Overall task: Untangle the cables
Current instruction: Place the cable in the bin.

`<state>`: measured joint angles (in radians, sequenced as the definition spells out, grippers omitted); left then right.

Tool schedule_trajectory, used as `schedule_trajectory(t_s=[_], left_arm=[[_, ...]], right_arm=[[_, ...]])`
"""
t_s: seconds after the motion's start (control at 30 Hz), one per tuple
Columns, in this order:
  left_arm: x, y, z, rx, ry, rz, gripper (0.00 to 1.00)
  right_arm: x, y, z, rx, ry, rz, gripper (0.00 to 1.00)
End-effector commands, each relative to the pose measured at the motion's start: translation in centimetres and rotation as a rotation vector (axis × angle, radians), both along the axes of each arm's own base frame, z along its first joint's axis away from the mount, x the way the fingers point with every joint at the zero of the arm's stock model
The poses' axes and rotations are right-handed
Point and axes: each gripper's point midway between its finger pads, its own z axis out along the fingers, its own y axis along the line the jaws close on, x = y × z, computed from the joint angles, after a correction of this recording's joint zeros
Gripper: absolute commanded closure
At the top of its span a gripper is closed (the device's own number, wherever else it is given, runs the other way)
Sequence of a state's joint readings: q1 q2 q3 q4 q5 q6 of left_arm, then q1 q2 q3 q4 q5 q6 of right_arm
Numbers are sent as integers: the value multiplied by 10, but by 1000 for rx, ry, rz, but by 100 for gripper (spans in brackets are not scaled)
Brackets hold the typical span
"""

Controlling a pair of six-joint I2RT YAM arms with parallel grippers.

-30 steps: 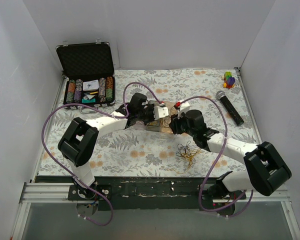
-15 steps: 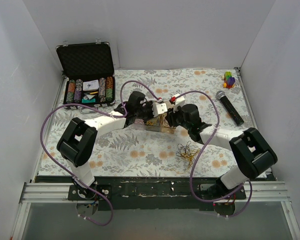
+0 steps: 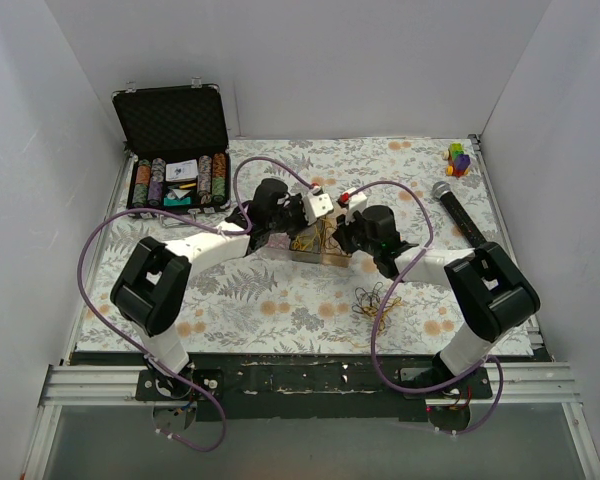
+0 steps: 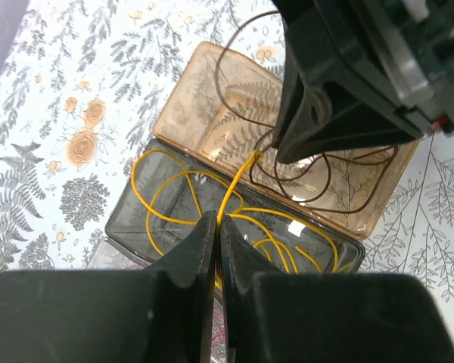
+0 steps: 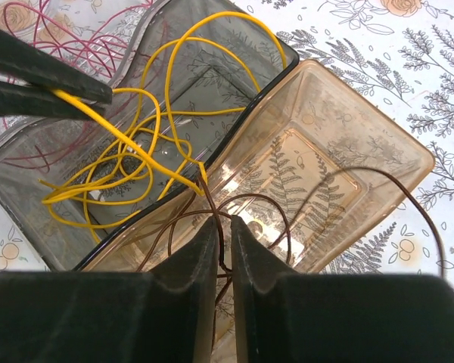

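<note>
Left gripper [image 4: 217,227] is clenched on a yellow wire [image 4: 231,198] over the grey tray [image 4: 126,217]. Right gripper [image 5: 221,231] pinches a brown wire [image 5: 251,200] over the amber tray [image 5: 382,147]. Both arms stretch inward, wrists facing. The tangled bundle [image 3: 374,301] lies on the table, nearer the bases.

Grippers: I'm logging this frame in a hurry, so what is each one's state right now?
Left gripper: closed, holding the yellow wire.
Right gripper: closed, holding the brown wire.
</note>
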<state>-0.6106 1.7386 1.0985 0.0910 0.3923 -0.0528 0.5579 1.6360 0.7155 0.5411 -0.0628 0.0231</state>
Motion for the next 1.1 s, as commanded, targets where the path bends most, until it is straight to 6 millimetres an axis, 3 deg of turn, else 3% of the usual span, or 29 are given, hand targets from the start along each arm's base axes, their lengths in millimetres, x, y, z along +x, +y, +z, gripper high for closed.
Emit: schedule_trajectory(t_s=[0.0, 0.07, 0.37, 0.53, 0.83, 1.07], left_arm=[[6, -1, 59, -117, -78, 45, 100], [8, 0, 63, -134, -82, 66, 100], [21, 19, 93, -274, -93, 243, 100], [7, 23, 64, -215, -34, 203, 100], [-3, 28, 20, -125, 9, 191, 100], [7, 15, 13, -102, 2, 173, 78]], right_arm=[[16, 12, 23, 66, -56, 10, 87], [15, 12, 19, 71, -42, 2, 99], [9, 5, -8, 41, 37, -28, 99], [10, 5, -2, 54, 28, -32, 99], [17, 10, 32, 93, -25, -27, 99], [21, 14, 63, 132, -67, -22, 87]])
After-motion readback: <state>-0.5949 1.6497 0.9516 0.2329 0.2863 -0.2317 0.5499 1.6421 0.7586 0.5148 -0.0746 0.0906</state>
